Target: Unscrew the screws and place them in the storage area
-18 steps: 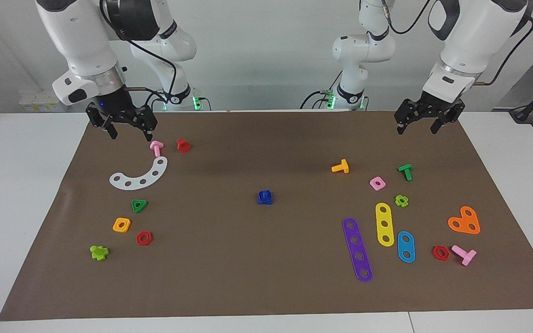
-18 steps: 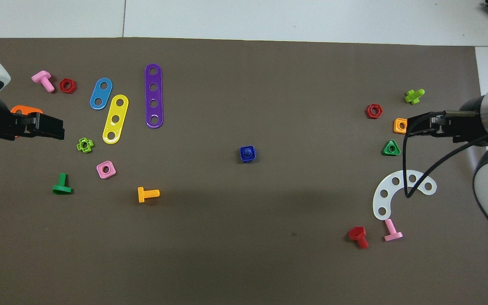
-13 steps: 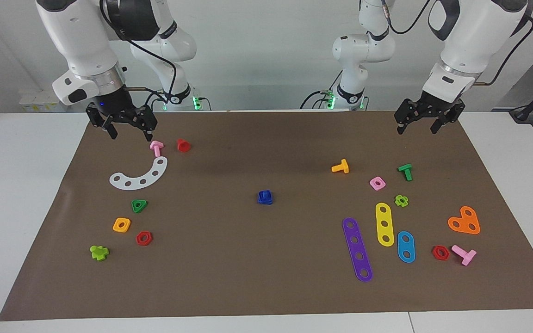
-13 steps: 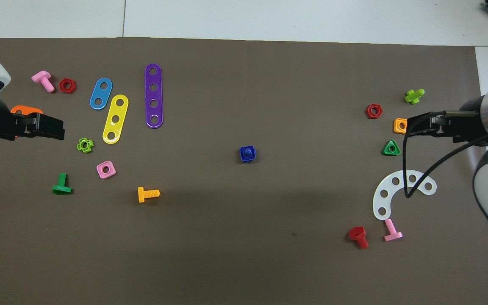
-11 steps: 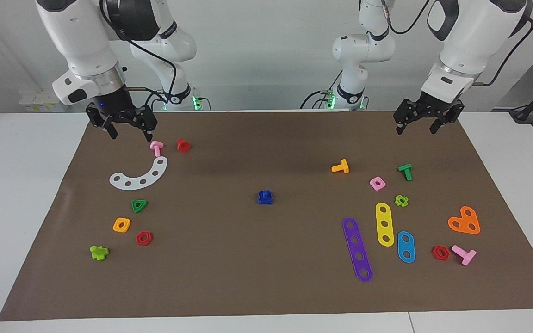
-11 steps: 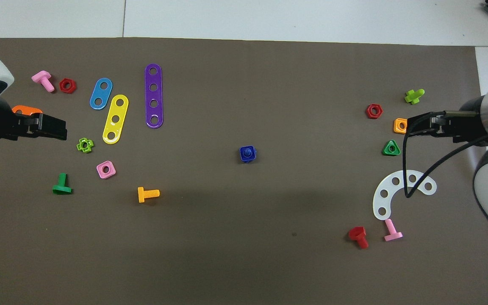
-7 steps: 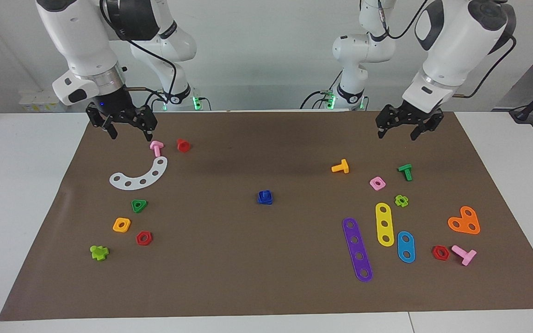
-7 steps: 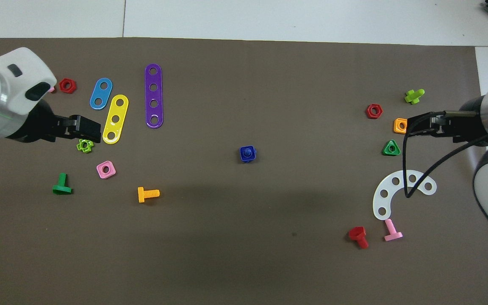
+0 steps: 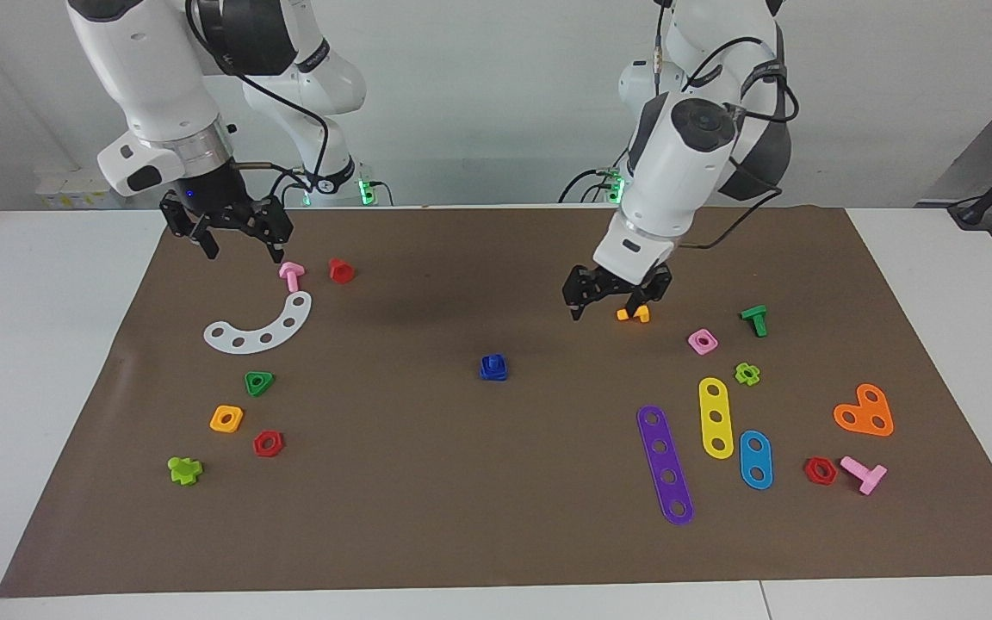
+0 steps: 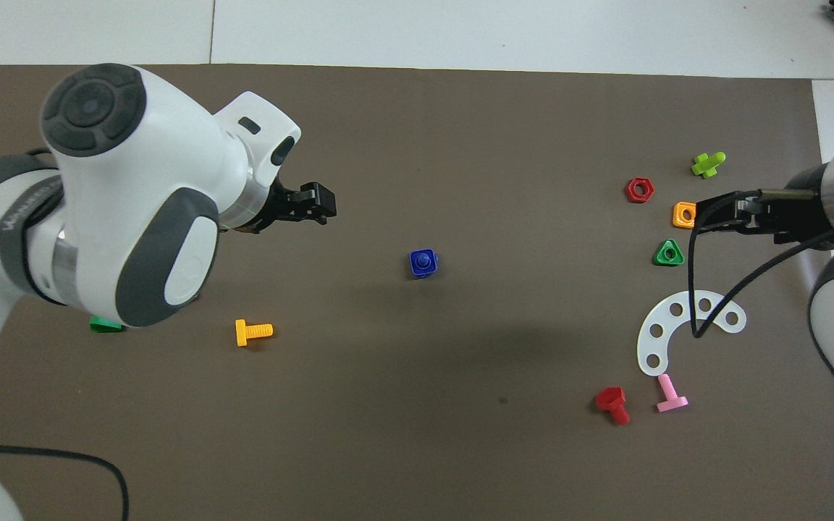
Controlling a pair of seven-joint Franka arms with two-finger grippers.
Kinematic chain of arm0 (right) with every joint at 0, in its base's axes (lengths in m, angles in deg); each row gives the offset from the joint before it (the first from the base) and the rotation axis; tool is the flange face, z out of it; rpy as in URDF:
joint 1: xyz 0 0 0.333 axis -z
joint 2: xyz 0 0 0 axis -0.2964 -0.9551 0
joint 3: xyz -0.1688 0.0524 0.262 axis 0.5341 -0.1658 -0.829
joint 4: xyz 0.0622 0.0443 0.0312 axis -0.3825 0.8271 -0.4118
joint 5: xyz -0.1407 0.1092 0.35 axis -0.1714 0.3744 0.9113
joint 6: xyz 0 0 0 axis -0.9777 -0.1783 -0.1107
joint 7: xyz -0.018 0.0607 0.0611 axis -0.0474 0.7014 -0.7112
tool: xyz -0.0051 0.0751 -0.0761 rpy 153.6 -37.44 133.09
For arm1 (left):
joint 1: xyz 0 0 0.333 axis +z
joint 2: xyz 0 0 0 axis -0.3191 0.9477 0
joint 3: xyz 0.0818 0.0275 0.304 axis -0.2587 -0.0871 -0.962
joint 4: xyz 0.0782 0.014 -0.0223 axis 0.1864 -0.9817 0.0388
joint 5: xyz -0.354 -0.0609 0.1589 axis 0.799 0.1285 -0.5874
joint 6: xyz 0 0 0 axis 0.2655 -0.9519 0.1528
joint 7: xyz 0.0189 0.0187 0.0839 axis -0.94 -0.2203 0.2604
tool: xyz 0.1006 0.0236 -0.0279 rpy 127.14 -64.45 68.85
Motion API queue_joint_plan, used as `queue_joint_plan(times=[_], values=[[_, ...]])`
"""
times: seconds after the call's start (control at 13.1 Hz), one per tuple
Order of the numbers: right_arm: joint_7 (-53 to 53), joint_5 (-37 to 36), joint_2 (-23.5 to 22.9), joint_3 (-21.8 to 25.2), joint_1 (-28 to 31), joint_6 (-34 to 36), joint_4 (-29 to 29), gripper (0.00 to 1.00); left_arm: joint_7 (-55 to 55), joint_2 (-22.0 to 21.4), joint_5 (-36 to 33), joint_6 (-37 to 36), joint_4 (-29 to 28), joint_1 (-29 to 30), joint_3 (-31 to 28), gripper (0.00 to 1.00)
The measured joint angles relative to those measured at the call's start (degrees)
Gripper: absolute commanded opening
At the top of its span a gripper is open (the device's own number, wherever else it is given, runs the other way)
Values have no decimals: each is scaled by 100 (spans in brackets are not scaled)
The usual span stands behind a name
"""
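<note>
Left hand spread above brown mat

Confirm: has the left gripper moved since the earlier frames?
Yes. The left gripper has swung from the mat's corner toward the middle, now over the orange bolt, nearing the blue screw.

My left tool swings in from the table's corner at my left arm's end and now hangs low over the brown mat, fingers apart, beside the orange bolt (partly hiding it).
</note>
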Motion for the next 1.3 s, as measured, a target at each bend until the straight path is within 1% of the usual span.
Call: queue_joint_plan(times=[0.15,0.38,0.54,0.69,0.84,0.92,1.07,1.3], values=[[0,0,0,0,0,0,0,100,439,362,1,498,-1,-290,-3,95],[0,0,0,0,0,0,0,100,595,942,-37,996,-4,-730,-25,95],[0,0,0,0,0,0,0,100,733,1206,-64,1211,-3,-927,-37,95],[0,0,0,0,0,0,0,100,1044,1337,-72,1327,-4,-1067,-44,92],[0,0,0,0,0,0,0,100,1309,1362,-85,1438,-40,-1157,-47,90],[0,0,0,0,0,0,0,100,1365,1369,-90,1527,-94,-1195,-48,88],[0,0,0,0,0,0,0,100,1406,1432,-123,1609,-187,-1273,-57,86],[0,0,0,0,0,0,0,100,1523,1620,-339,1700,-201,-1406,-121,74]])
